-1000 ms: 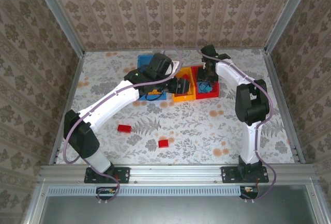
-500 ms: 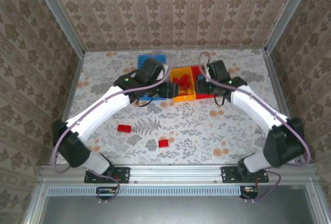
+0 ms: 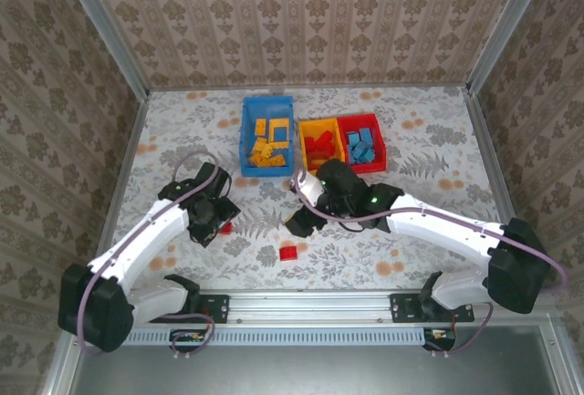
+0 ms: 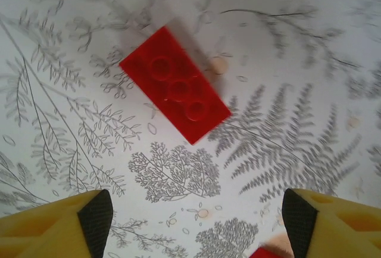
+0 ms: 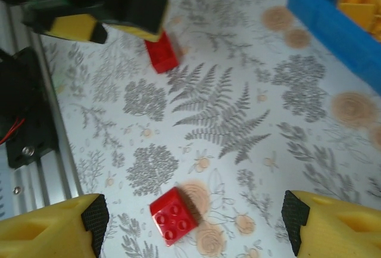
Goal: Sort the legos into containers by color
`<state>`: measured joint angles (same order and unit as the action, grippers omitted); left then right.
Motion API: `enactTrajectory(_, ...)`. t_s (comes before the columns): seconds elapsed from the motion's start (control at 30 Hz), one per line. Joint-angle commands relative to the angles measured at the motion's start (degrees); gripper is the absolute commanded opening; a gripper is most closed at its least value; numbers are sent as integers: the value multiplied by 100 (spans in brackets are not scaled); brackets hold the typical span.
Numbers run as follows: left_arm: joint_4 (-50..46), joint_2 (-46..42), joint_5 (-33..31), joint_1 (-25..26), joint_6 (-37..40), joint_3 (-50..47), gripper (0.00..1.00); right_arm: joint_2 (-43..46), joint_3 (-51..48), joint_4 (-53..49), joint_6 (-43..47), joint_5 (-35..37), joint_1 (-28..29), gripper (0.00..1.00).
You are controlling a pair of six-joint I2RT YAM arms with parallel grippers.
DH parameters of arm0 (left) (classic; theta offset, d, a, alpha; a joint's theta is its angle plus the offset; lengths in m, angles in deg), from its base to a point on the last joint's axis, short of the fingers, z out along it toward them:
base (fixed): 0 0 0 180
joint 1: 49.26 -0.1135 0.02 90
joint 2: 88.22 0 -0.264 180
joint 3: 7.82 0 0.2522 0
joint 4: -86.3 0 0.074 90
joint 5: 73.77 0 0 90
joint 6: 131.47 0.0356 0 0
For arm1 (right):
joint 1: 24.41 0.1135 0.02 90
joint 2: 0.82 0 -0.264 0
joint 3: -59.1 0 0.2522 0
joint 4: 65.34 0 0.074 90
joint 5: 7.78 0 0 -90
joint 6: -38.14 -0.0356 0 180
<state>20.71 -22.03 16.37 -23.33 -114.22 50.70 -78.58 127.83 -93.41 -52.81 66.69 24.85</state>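
On the arms' side of the blue plastic bin (image 3: 246, 144), the left tool (image 4: 196, 216) hangs wide open over a long red plastic brick (image 4: 174, 92); the right tool (image 5: 195, 216), equally wide and empty, over a square red plastic brick (image 5: 172, 217).

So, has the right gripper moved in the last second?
Yes. The right gripper has left the red bin and come toward the near edge, close to the small red brick.

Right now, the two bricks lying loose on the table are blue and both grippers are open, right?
No, the two loose bricks are red, not blue: the left wrist view shows the long brick and the right wrist view the small square brick. Both the left gripper and right gripper are open.
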Motion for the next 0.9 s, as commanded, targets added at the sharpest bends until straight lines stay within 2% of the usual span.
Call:
enactTrajectory(0.0, 395, 478, 243, -296, -666, -8, 80, -91, 208, 7, 297, -361, 54, 80)
enactTrajectory(0.3, 957, 1330, 374, -729, -556, -248, 77, -73, 175, -72, 231, -436, 50, 80)
enactTrajectory(0.57, 1719, 1617, 384, -827, -252, -428, 53, -152, 225, -54, 120, -396, 49, 80)
enactTrajectory(0.7, 1732, 1426, 257, -810, -179, -468, 34, -152, 270, -54, 83, -295, 51, 80)
enactTrajectory(0.8, 1595, 1127, 93, -717, 59, -310, 28, -148, 272, 37, -142, -95, -54, 80)
enactTrajectory(0.87, 1205, 1083, -239, -448, 597, 251, 26, -4, 194, 234, -541, 1, -335, 80)
